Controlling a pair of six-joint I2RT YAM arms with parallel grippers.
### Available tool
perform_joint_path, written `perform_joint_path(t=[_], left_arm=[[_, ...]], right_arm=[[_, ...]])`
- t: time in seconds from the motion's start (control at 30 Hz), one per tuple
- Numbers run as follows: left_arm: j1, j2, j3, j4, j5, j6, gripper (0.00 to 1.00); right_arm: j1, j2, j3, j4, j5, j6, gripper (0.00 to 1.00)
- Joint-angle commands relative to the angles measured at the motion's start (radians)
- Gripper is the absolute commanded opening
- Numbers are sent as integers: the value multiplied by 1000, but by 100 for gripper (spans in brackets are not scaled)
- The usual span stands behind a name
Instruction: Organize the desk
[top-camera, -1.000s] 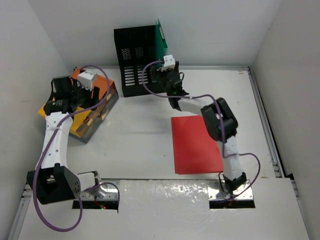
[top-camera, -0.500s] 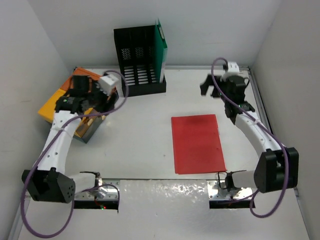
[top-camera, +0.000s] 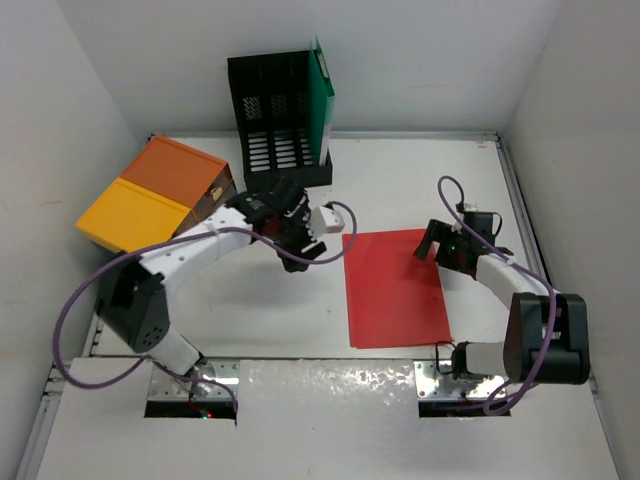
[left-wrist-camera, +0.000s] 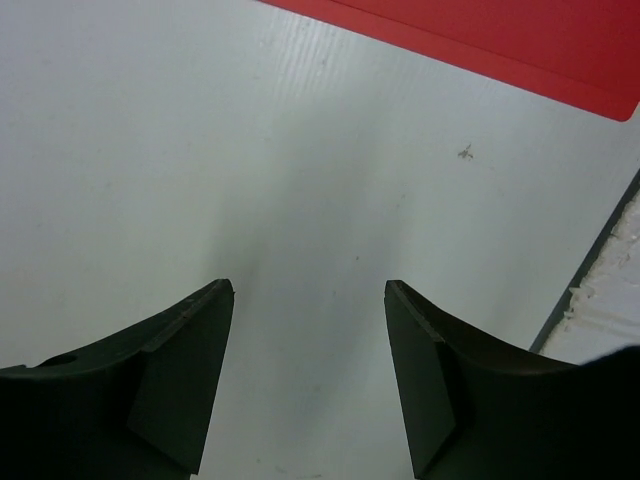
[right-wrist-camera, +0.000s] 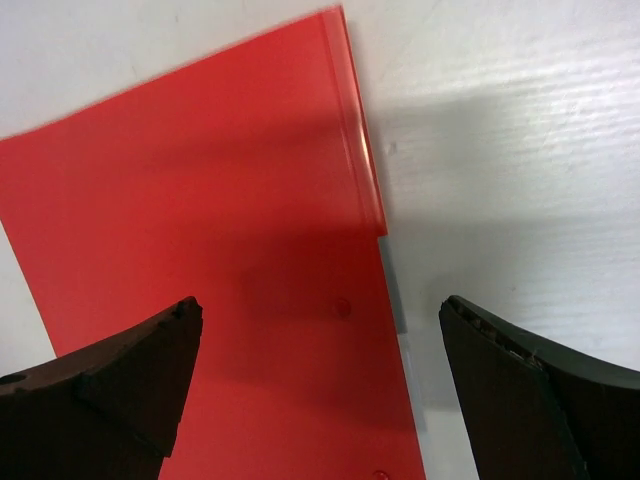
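The white desk (top-camera: 250, 310) holds a red folder (top-camera: 395, 290) lying flat right of centre. My left gripper (top-camera: 298, 258) hangs just left of the folder's far corner. In the left wrist view it (left-wrist-camera: 310, 290) is open, with only bare desk between its fingers and the red folder (left-wrist-camera: 480, 40) ahead at the top right. My right gripper (top-camera: 440, 245) is low at the folder's right edge. In the right wrist view it (right-wrist-camera: 320, 305) stands wide open, straddling that edge of the red folder (right-wrist-camera: 200, 220) without touching it.
A black mesh file rack (top-camera: 270, 130) stands at the back with a green folder (top-camera: 322, 100) upright in its right slot. An orange-and-yellow drawer box (top-camera: 155, 190) sits at the back left. White walls close the desk in, and a metal rail (top-camera: 530, 250) runs along its right side.
My left arm swung from the drawer box to the desk's middle beside the red folder. My right arm left the rack, went back right, then dropped to the folder's right edge, its jaws opening wider.
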Motion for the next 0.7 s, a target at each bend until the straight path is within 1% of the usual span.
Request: perform_joint_path(t=[0.0, 0.13, 0.2, 0.27, 0.3, 0.4, 0.43, 0.5, 0.57, 0.6, 0.63, 0.67], left_arm=[[-36, 94, -5, 100, 11, -27, 61], [-56, 218, 12, 178, 79, -99, 60], [-77, 270, 13, 223, 97, -135, 60], [-102, 310, 9, 244, 93, -147, 60], [-109, 321, 7, 258, 93, -155, 60], [-122, 353, 3, 270, 104, -159, 60], [-122, 358, 1, 273, 94, -158, 60], [-122, 358, 4, 280, 68, -152, 60], [-128, 336, 10, 272, 28, -135, 60], [-132, 327, 24, 264, 14, -124, 60], [-138, 318, 30, 257, -15, -115, 60], [-151, 303, 38, 235, -31, -97, 61]], right_arm=[[3, -12, -42, 50, -65, 16, 99], [3, 22, -71, 70, -73, 25, 96], [3, 39, -85, 90, -89, 43, 92], [13, 67, -102, 121, -142, 68, 88], [21, 77, -106, 151, -160, 71, 84], [59, 102, -108, 161, -182, 70, 80], [100, 105, -114, 179, -197, 83, 76], [118, 103, -126, 231, -218, 112, 71], [139, 94, -160, 291, -222, 187, 62], [147, 93, -172, 357, -217, 212, 56], [165, 93, -196, 392, -206, 268, 43], [177, 99, -209, 428, -183, 292, 36]])
